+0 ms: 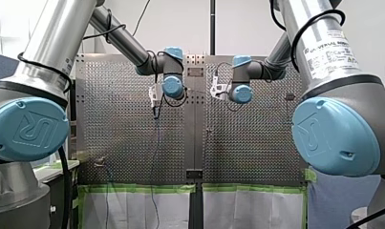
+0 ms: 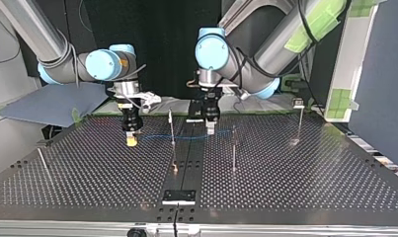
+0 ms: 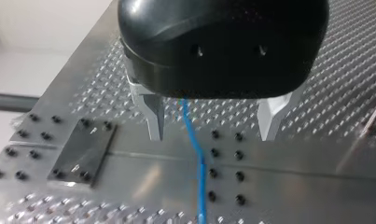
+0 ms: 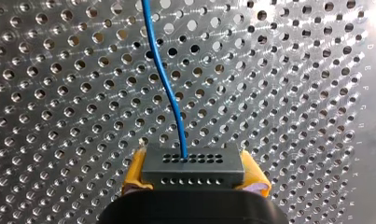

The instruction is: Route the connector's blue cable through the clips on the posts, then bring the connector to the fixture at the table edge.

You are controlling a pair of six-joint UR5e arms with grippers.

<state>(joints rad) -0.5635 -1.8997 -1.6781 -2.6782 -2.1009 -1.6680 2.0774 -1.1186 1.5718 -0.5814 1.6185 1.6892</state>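
- Connector [image 4: 193,164] sits clamped between my right gripper's [image 4: 195,173] yellow pads [image 4: 134,170], left of centre in the top view.
- Cable [image 4: 169,93] leaves its face and runs ahead over the table [image 4: 293,93].
- My left gripper [image 3: 212,131] hangs wide open at mid-frame there, cable passing between its fingers [image 3: 155,121], clear of both.

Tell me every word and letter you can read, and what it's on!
"UNIVERSAL ROBOTS": white sticker on my right arm; its smaller print is too blurred to read.
"UR": logo on my left arm's blue cap and on my right arm's blue cap.
Tiny letters along the perforated table edge in the right wrist view: faint, but they run D, E, F, G and so on.
Connector: no text.
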